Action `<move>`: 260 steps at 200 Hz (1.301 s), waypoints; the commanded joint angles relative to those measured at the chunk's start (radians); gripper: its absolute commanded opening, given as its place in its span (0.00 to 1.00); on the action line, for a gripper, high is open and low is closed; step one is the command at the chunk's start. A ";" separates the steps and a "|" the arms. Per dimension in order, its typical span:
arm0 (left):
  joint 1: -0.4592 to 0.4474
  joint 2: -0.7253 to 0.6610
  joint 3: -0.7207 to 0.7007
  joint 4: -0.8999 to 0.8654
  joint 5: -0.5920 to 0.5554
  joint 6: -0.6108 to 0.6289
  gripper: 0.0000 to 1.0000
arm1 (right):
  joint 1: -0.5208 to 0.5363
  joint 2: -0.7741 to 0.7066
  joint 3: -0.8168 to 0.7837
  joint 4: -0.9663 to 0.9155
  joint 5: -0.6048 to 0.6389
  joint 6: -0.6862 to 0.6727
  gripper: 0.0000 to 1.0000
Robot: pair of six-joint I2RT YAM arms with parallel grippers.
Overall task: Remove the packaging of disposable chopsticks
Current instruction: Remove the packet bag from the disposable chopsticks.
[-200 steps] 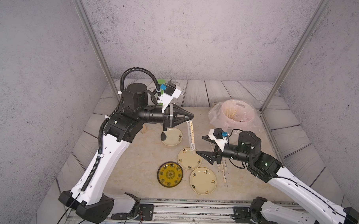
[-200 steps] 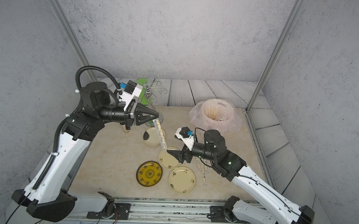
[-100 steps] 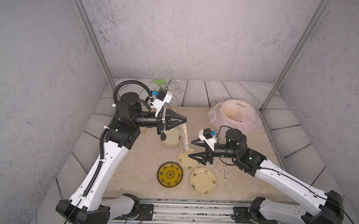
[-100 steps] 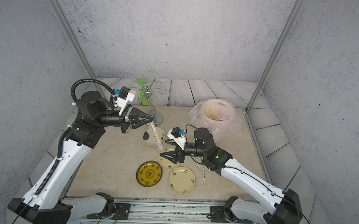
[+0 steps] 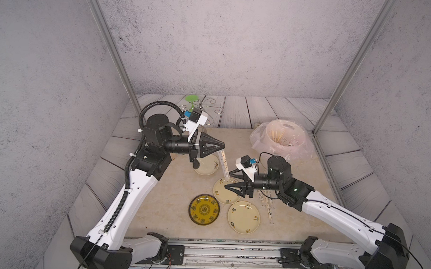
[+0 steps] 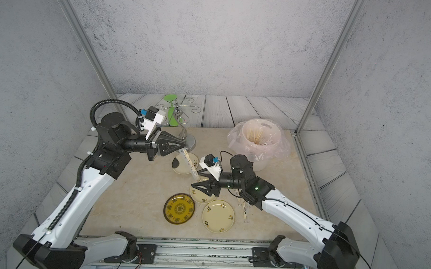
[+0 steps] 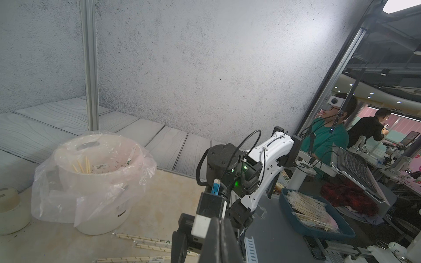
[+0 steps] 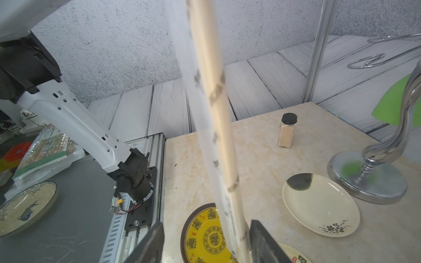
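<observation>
While it hangs tilted, packaging (image 5: pixel 224 163) clear, dark-marked, chopsticks (image 8: pixel 219 113) pale.

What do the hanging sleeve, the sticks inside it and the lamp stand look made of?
The sleeve looks like thin clear plastic film: the wall shows through, with dark print on it. The sticks: pale matte wood or bamboo. The lamp stand: polished chrome-like metal, mirroring green.

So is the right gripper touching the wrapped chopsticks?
Cannot tell. In the right wrist view the wrapped chopsticks run through the open right gripper: clear gap on one side, but at the other finger neither gap nor contact shows plainly.
</observation>
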 commanded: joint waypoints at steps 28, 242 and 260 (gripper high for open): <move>0.013 0.010 -0.011 0.083 -0.005 -0.046 0.00 | 0.009 0.041 -0.002 0.084 -0.073 0.056 0.55; 0.039 0.004 -0.036 0.123 -0.036 -0.073 0.00 | 0.009 0.039 -0.089 0.312 -0.106 0.292 0.08; 0.040 -0.007 -0.041 0.119 -0.053 -0.060 0.00 | 0.009 0.023 -0.092 0.278 -0.087 0.279 0.00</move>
